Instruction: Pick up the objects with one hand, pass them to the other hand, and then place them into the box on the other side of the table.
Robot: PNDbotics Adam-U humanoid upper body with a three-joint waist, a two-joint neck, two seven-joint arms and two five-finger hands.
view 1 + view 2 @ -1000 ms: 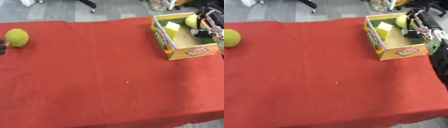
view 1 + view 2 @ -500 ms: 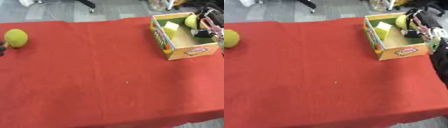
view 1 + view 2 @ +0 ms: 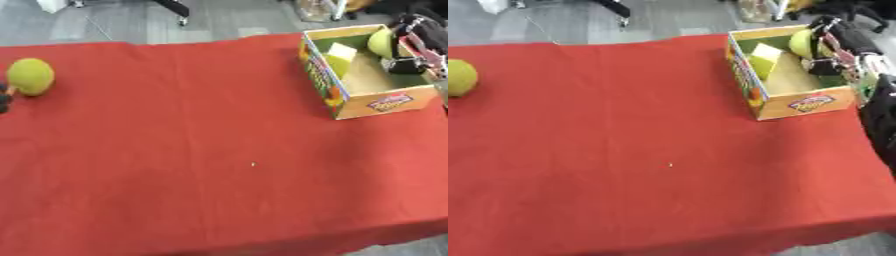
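Red tablecloth (image 3: 219, 150), right hand (image 3: 833, 47) curled around a yellow-green ball (image 3: 801, 43) over the box (image 3: 798, 102); left hand's (image 3: 4, 97) state unclear.

ball (image 3: 30, 76): desk (image 3: 219, 150) far left | box (image 3: 367, 97): far right | in box: block (image 3: 339, 59), seemingly another ball (image 3: 802, 43)

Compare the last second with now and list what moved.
Almost nothing moved. The right hand stays over the box's far side, fingers still curled round the yellow-green ball, not released. The left ball lies unmoved near the cloth's left edge, with a bit of the left hand beside it.
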